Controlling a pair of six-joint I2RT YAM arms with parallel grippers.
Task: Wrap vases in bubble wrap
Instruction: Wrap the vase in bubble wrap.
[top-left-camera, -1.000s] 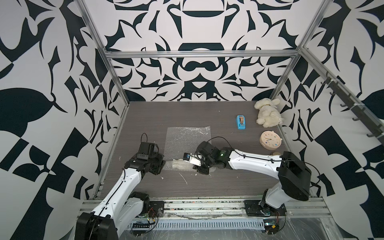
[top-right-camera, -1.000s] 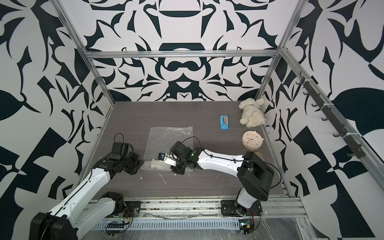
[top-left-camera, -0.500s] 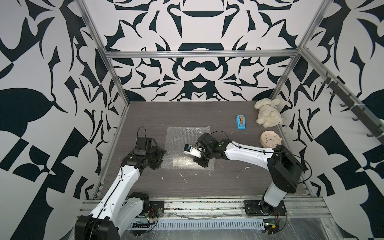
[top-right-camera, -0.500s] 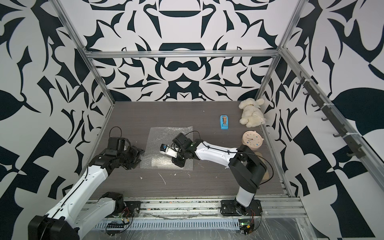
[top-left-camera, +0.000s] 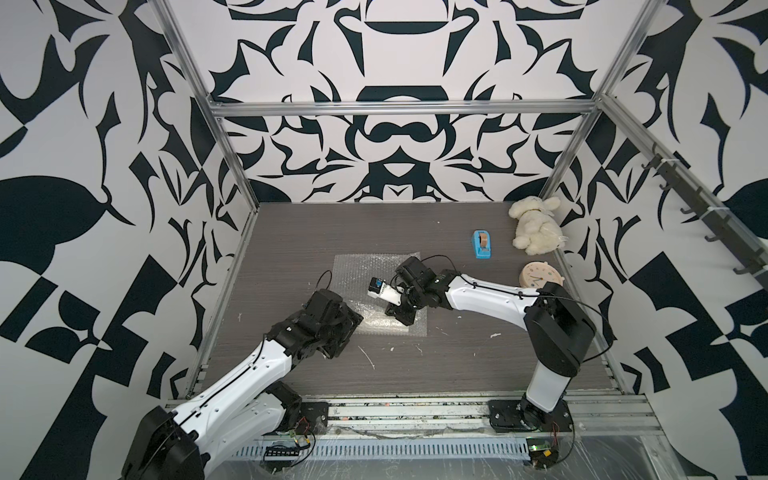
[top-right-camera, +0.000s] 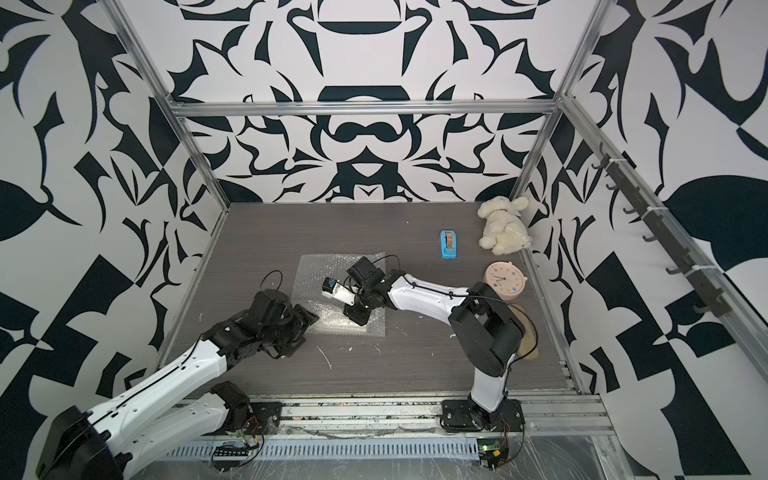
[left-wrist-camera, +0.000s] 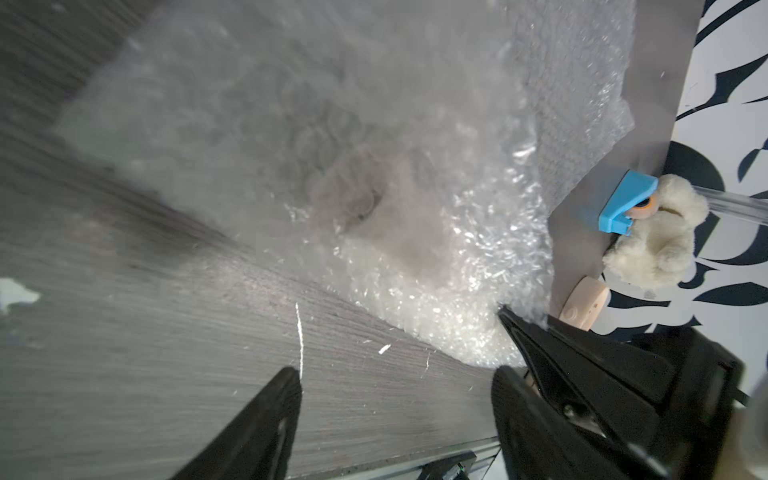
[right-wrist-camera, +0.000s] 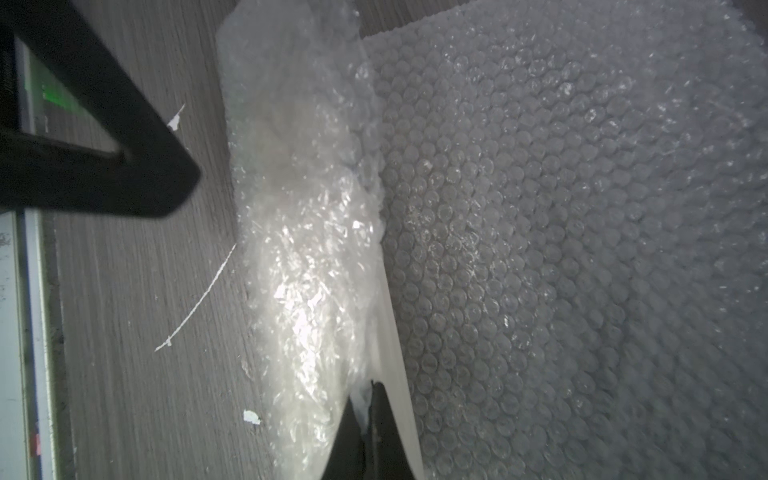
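The bubble wrap lies flat in the middle of the table, and its near part is folded into a pale bundle. The vase shows only as a cream shape through that fold. My right gripper is shut, pinching the folded edge of the wrap at the bundle's right end. At the bundle's left end my left gripper is open, with only bare table between its fingers.
A blue tape dispenser, a cream plush toy and a round pink clock sit at the back right. Small white scraps lie on the table near the front. Metal frame posts and a front rail bound the table.
My left gripper has opened and let go of the wrap. My right gripper closed on the wrap's edge and carried it away from the front edge, over the vase.
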